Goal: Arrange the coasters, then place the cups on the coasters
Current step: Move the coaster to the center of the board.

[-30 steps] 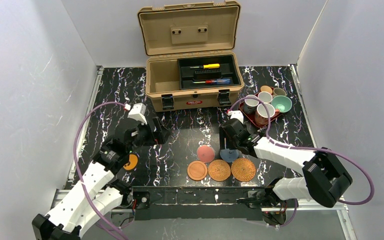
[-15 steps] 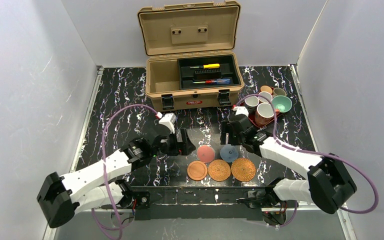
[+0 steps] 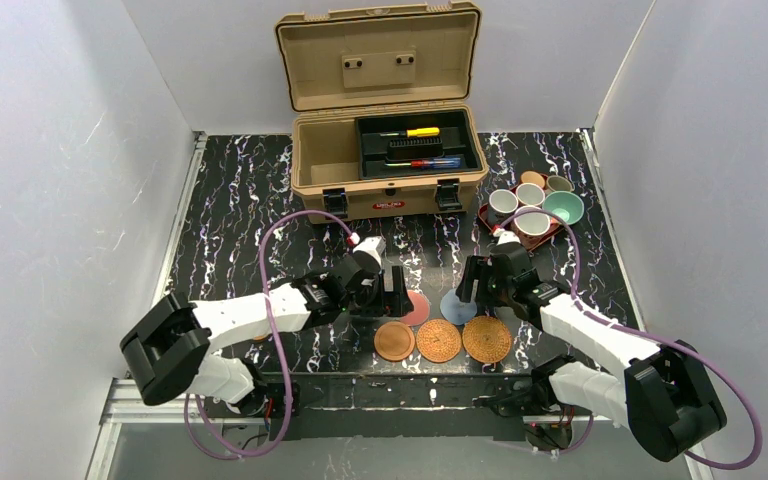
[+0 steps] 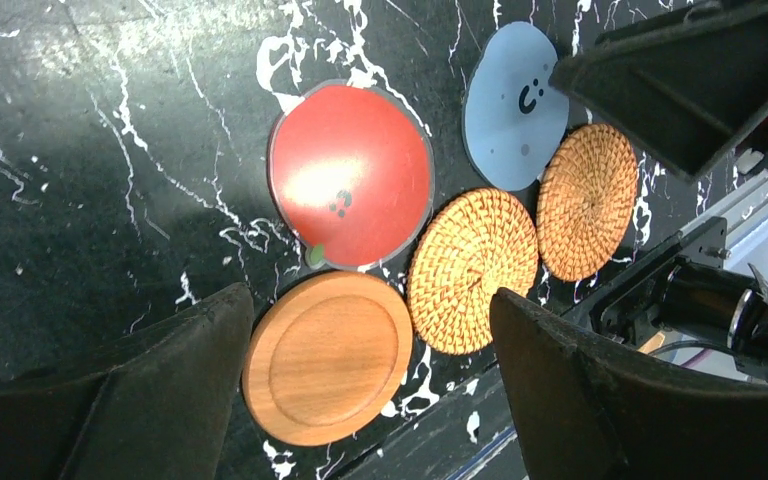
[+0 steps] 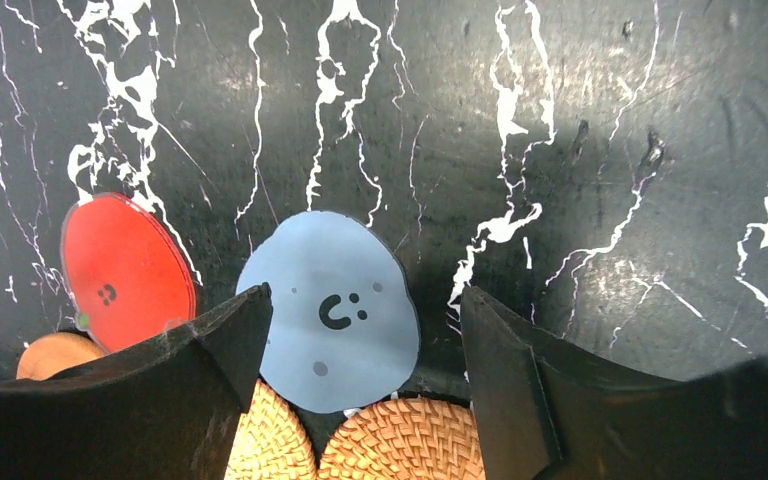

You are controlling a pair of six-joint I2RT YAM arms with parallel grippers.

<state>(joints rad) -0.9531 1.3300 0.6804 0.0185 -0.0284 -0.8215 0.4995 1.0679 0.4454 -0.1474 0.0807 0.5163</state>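
Since the left end effector [image 3: 396, 291] swung in over the red coaster [image 4: 350, 175], it and the right end effector [image 5: 360, 300] gape empty, arranging unfinished.

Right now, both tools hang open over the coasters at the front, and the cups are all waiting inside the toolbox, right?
Not quite. The cups stand on the red tray right of the toolbox, not inside it, as the top view shows. The rest holds: the left tool and the right tool hang open over the coasters.
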